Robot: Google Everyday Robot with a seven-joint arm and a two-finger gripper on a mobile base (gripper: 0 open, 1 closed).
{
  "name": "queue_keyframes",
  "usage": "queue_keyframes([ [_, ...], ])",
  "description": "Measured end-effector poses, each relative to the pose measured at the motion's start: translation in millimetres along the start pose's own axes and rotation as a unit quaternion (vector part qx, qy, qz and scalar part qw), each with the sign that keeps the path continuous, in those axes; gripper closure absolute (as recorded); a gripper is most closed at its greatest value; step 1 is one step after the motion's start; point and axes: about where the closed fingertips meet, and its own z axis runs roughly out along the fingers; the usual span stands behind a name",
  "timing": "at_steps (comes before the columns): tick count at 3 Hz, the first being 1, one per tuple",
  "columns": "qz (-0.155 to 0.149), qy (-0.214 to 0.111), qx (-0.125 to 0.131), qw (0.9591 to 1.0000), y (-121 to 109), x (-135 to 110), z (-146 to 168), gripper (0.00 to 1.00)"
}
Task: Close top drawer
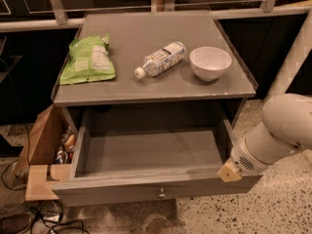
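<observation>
**Gripper and drawer, viewed from above the front.** The gripper (229,171) sits at the front right corner of the top drawer (146,152). Its tan tip appears to rest against the upper edge of the front panel, where the right side wall joins it. Whether it is released or clenched cannot be told.

The white arm (282,128) rises up and to the right of the gripper and is cut off by the frame edge.

The drawer stands pulled well out, its box extending left of the gripper. Its round knob (162,194) lies left of the gripper and slightly below it.

Above the gripper, on the cabinet top (131,33), three things lie:
- a white bowl (210,62), the nearest;
- a plastic bottle (161,59) on its side, farther left;
- a green bag (89,60), farthest left.

Beyond the drawer's far side stands a cardboard box (41,140), its contents hard to make out. The floor below the drawer front is cut off by the lower frame edge.
</observation>
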Motion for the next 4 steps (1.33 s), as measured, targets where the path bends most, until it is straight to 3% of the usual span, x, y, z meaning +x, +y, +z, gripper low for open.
queue_keyframes([
  [1,0.000,0.000,0.000,1.0000,0.0,0.1,0.0,1.00],
  [3,0.072,0.047,-0.001,0.9963,-0.7,89.5,-25.8,1.00],
  [4,0.073,0.048,-0.001,0.9962,-0.6,90.5,-26.1,1.00],
])
